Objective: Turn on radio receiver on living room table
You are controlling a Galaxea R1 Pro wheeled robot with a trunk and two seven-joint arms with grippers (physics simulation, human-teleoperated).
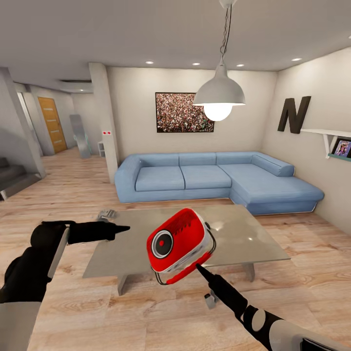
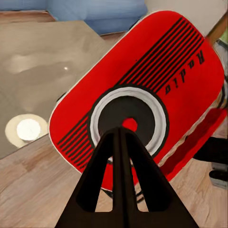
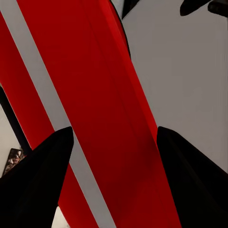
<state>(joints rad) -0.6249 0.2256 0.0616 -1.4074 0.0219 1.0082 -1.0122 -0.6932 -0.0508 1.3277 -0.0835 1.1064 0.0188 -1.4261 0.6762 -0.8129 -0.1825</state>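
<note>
You can read "Radio" in black script on the red face of the radio receiver (image 2: 142, 90), upper right of the left wrist view. A black letter "N" (image 1: 294, 114) stands on the right wall.

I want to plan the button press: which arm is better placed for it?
Left, probably. The left fingers are shut and point at the dial on the radio face, while the right fingers hold the radio above the table.

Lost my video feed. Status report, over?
Right end effector shut on the radio receiver, lifted off the table. Left end effector shut, pointed at its dial. Nothing between them.
</note>
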